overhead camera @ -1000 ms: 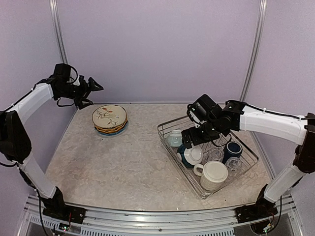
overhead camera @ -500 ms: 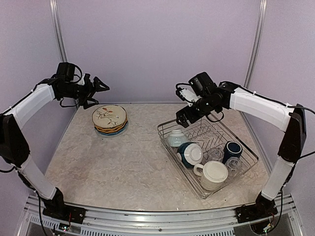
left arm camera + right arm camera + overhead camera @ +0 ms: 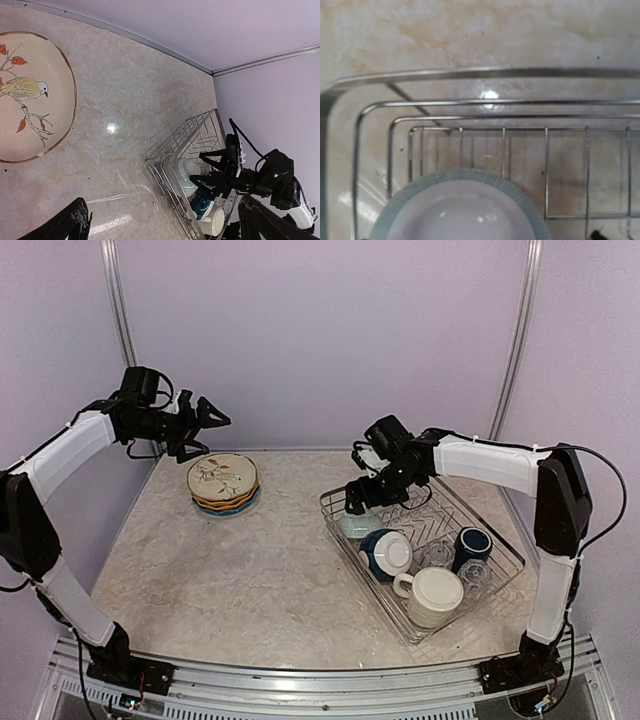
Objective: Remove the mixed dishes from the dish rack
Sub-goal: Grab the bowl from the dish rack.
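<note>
Top external view: floral plates (image 3: pixel 223 483) are unloaded, stacked on tabletop (image 3: pixel 250 570) below left end effector (image 3: pixel 205 420), fingers apart. Right end effector (image 3: pixel 358 495), fingers apart and empty, hovers above pale bowl (image 3: pixel 355 523) in dish rack (image 3: pixel 470 602). Dark-blue bowl (image 3: pixel 385 553), glasses (image 3: pixel 437 555), navy mug (image 3: pixel 472 543) and cream mug (image 3: pixel 433 595) remain.

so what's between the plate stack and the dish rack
Only bare tabletop; the top view shows no dish between the plate stack and the dish rack.

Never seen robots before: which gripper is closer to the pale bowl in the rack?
Right. The right gripper hovers just above the pale bowl at the dish rack's far corner; the left gripper is far off, near the stacked plates.
</note>
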Action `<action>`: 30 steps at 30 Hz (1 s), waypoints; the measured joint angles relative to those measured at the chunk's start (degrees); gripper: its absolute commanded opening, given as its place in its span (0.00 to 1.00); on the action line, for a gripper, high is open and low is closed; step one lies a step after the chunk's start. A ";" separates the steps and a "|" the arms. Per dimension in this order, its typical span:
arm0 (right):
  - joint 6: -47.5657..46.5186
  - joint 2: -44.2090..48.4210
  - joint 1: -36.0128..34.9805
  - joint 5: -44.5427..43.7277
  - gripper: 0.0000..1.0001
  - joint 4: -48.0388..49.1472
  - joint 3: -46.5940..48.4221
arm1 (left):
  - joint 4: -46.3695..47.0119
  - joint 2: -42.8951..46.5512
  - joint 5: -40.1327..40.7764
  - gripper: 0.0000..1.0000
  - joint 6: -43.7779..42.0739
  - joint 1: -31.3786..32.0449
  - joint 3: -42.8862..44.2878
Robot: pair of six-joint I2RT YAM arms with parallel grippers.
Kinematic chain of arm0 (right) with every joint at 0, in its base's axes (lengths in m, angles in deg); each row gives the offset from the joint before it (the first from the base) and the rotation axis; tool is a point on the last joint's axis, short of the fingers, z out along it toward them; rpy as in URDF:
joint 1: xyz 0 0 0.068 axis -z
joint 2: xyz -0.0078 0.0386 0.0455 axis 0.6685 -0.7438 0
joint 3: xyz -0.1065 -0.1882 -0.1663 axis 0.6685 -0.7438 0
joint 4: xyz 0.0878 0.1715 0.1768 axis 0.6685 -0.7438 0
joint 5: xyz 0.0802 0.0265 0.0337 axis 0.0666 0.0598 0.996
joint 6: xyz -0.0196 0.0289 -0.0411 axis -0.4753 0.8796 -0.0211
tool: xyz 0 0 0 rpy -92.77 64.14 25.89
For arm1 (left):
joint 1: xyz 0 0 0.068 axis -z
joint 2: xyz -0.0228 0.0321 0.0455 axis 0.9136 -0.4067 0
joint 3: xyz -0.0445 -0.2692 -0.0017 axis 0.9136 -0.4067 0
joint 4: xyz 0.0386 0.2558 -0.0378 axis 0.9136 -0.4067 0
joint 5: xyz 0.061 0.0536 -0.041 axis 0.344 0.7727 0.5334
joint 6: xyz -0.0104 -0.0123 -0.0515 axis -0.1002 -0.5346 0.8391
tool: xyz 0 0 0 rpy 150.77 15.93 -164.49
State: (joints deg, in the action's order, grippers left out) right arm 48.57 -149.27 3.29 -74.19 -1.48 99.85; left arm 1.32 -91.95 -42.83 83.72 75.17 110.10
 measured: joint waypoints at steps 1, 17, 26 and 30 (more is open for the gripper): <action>0.35 -0.61 -0.26 -0.07 0.83 -0.04 0.17 | 0.00 0.00 -0.02 0.99 0.00 0.26 0.00; 3.02 -3.32 -1.42 0.52 0.46 1.77 1.05 | 0.07 -0.98 -0.22 0.99 0.00 0.68 -0.02; 4.28 -3.32 -1.75 -0.70 0.24 1.73 1.20 | 0.09 -1.20 -0.50 0.99 0.02 0.81 -0.02; 4.81 -3.21 -1.84 -0.98 0.15 1.92 1.18 | 0.09 -1.22 -0.66 0.99 0.00 1.22 -0.02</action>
State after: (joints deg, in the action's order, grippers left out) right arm 53.38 -152.48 1.46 -75.17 0.44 101.03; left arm 1.41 -93.17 -43.48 83.72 76.39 110.08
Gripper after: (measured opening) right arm 0.462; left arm 0.990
